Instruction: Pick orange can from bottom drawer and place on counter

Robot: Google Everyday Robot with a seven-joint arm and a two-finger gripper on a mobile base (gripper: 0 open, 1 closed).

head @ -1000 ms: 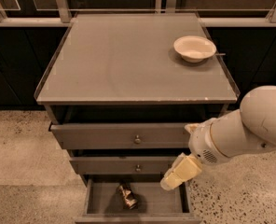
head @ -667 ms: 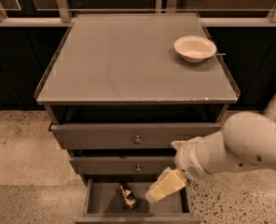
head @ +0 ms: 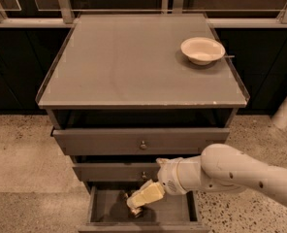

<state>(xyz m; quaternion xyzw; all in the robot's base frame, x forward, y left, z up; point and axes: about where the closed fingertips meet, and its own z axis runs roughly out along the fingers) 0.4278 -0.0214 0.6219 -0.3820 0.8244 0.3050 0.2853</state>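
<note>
The bottom drawer (head: 178, 211) is pulled open at the foot of the cabinet. The orange can (head: 135, 211) lies on its grey floor, left of centre. Only small bits of the can show, since my gripper (head: 142, 198) sits right on top of it. My white arm reaches in from the right, and its cream-coloured hand points down and left into the drawer. The gripper is open and does not hold the can. The counter (head: 129, 67) is the broad grey top above.
A white bowl (head: 202, 49) stands at the back right of the counter. Two grey drawers with round knobs (head: 143, 144) sit slightly open above the bottom one. Speckled beige floor lies on both sides. A railing runs behind the counter.
My arm has swung left and down from beside the drawers into the bottom drawer. The gripper now covers the can, which showed fully before.
</note>
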